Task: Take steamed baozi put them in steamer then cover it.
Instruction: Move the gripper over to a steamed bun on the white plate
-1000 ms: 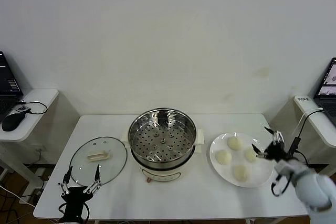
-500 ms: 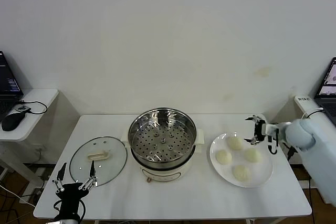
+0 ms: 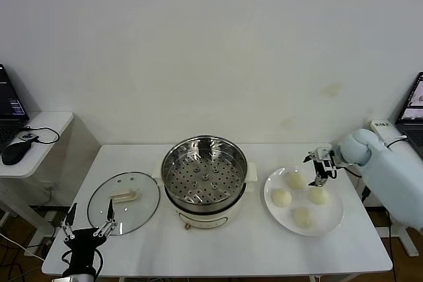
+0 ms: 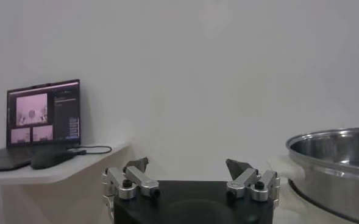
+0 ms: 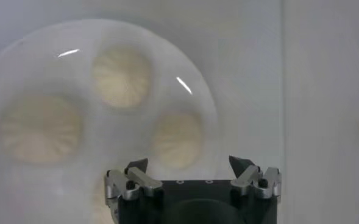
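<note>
Black and steel, my left gripper (image 3: 84,231) hangs nearest me, off the front left corner of the white surface (image 3: 218,242), its fingers (image 4: 133,180) spread wide and holding nothing. Just beyond it the cover (image 3: 123,202) lies flat on the surface, clear glass in a metal rim, with its cream-white bar handle up. Beside the cover, at the middle of the surface, stands the steamer (image 3: 205,181): a shiny steel pot on a white base, uncovered, its perforated tray bare. From my left wrist its steel rim (image 4: 337,163) shows past the fingers, with a laptop (image 4: 43,120) and a mouse (image 4: 51,157) on a side desk farther off.

On the right side of the surface a white plate (image 3: 326,222) carries the four steamed baozi (image 3: 303,216). My right gripper (image 3: 320,168) hovers over the far edge of that plate, just above the two rear buns, its fingers (image 5: 250,175) spread apart and empty. My right wrist camera looks straight down at three of the buns (image 5: 122,76), all untouched on the plate (image 5: 39,182).
</note>
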